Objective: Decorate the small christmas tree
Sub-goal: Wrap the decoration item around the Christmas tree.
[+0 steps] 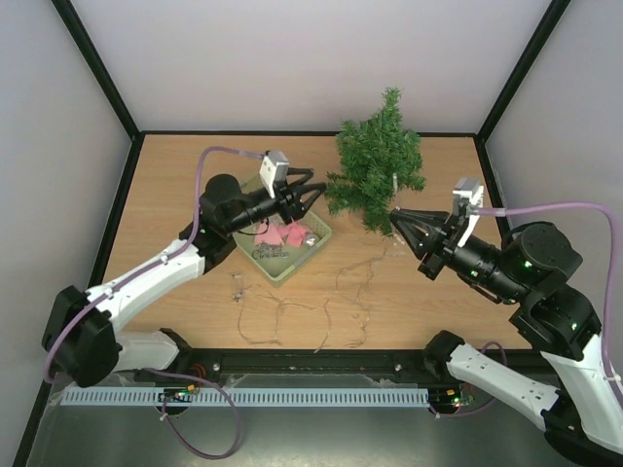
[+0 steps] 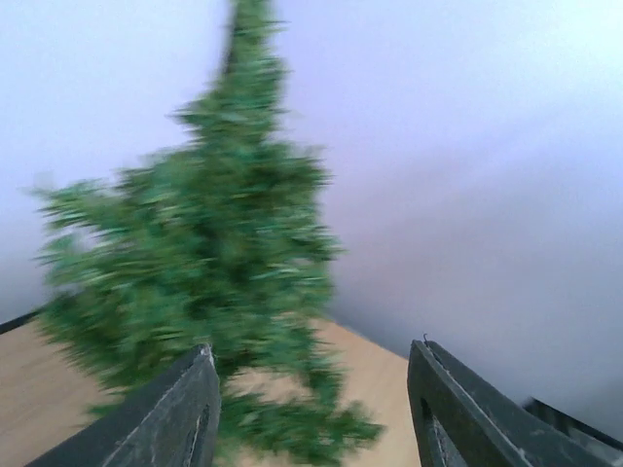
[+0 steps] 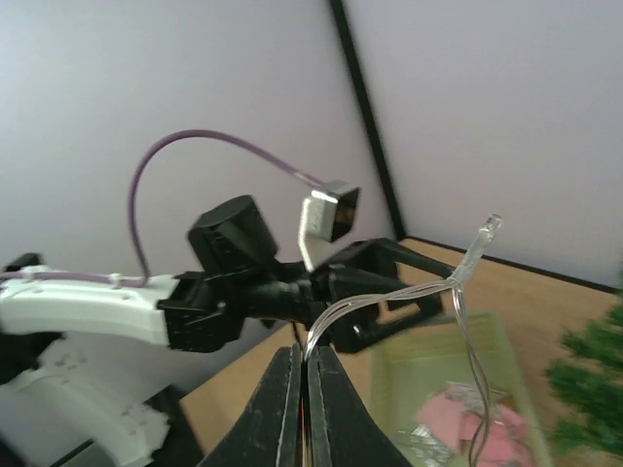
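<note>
The small christmas tree [image 1: 375, 161] stands at the back of the table, bushy and dark green; it is blurred in the left wrist view [image 2: 209, 263]. My left gripper [image 1: 310, 199] hovers open over the pale green basket [image 1: 275, 275], pointing at the tree with nothing between its fingers [image 2: 175, 418]. My right gripper [image 1: 397, 216] is shut on a clear light string [image 3: 389, 297], just right of the tree's lower branches. A small bulb [image 3: 492, 226] sticks up from the held wire. The string [image 1: 282, 306] trails down and loops across the table in front.
The basket [image 3: 428, 365] holds pink ornaments [image 1: 284, 233] and a silvery piece [image 1: 311, 238]. Black frame posts and pale walls close in the table at the back and sides. A cable tray [image 1: 243, 397] runs along the near edge between the arm bases.
</note>
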Action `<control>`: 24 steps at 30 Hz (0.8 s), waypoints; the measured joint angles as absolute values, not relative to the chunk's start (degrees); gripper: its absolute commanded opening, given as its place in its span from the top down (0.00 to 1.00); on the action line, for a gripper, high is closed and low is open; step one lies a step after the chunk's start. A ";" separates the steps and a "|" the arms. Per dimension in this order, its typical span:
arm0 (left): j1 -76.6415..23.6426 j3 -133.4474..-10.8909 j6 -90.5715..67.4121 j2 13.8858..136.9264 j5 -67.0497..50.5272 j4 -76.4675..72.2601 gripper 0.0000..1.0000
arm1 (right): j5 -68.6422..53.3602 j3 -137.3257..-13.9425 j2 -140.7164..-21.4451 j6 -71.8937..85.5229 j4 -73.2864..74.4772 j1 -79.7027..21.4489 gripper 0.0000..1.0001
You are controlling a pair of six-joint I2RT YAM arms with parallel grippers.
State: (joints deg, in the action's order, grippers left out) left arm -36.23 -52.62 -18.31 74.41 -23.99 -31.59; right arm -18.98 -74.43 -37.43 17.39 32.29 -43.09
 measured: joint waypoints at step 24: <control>-50.63 -51.05 2.55 70.74 -51.33 -25.71 0.50 | -41.71 -74.39 -40.14 22.74 20.91 -43.09 0.98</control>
